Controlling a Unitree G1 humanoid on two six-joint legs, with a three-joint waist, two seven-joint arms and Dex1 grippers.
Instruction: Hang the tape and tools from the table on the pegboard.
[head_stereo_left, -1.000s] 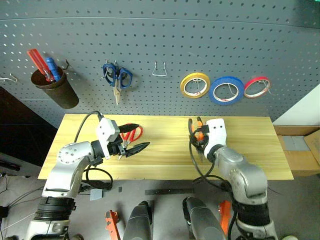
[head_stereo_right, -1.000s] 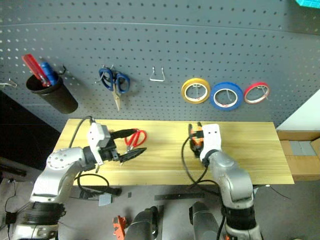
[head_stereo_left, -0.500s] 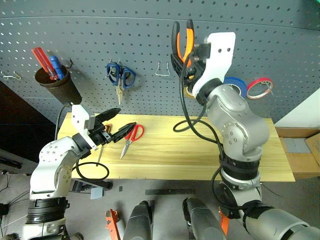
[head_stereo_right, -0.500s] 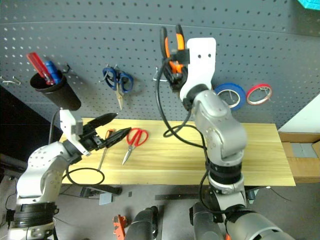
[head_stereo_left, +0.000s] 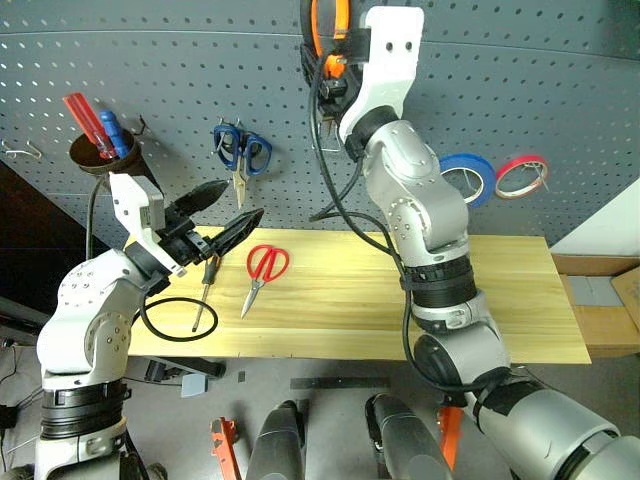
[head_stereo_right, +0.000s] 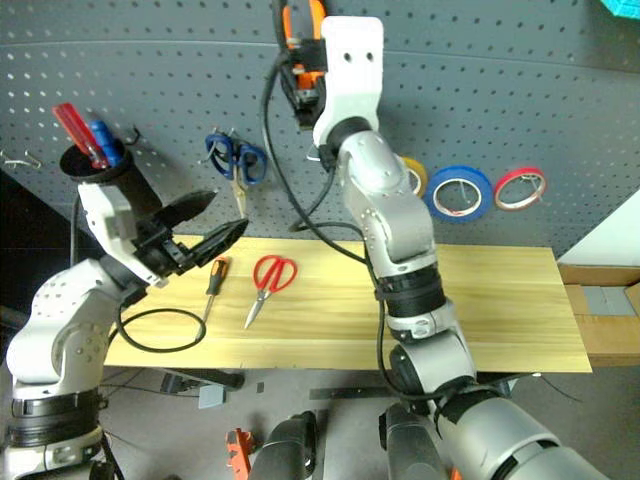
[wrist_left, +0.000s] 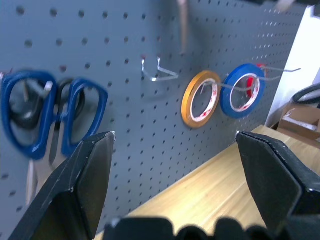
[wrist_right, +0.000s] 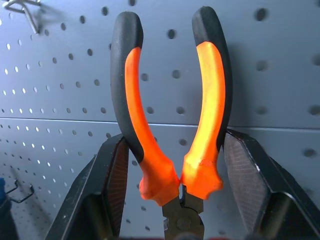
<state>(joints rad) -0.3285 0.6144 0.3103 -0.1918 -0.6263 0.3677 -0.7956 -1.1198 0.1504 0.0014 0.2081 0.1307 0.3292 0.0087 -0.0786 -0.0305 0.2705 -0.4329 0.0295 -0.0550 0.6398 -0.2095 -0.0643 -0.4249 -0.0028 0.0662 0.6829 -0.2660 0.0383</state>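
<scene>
Screwdriver, slim with an orange-and-black handle, lies near the left end of the table, its handle toward the pegboard and its tip toward the front edge, beside a loop of black cable. Above it the left gripper hovers off the surface with its two black fingers spread wide and nothing between them. Just right of the screwdriver the red-handled scissors rest flat on the wood, handles toward the back edge, blades angled to the front. On the pegboard's left part hang a dark cup with red and blue screwdrivers and the blue-handled scissors; a bare metal hook sits to their right. The right gripper is raised high against the board near its upper edge, jaws closed on the pliers, which point handles-up with the orange-and-black grips against the holes. Farther right the yellow roll, partly hidden by the arm, the blue tape ring and the red roll hang in a row.
</scene>
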